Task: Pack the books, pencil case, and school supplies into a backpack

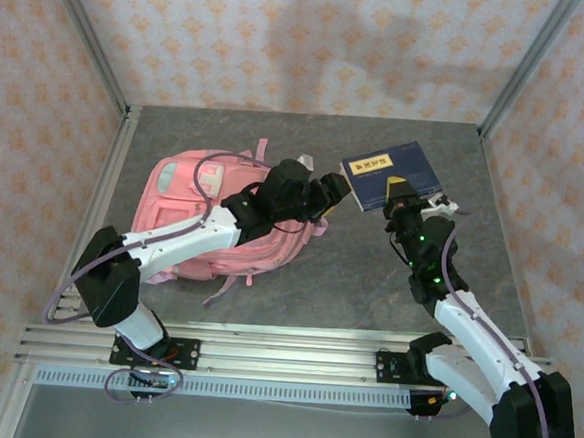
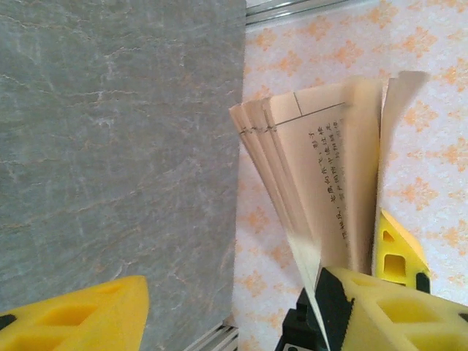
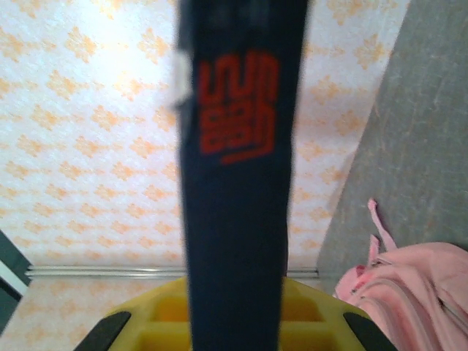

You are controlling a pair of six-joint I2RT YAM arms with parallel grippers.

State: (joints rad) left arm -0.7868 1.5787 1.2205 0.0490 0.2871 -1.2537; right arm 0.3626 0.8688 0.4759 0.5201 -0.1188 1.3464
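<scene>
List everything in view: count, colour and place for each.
pink backpack: one, pink with pale mint trim, lying on the table's left half
navy book: one, navy with a yellow label, right of the backpack, pages fanned
table: one, grey stone pattern, under everything
walls: three, cream with an orange pattern, around the table
rail: one, silver, along the near edge
left end effector: one, yellow fingers, open, at the book's left corner
right end effector: one, yellow fingers, shut on the book's near edge
</scene>
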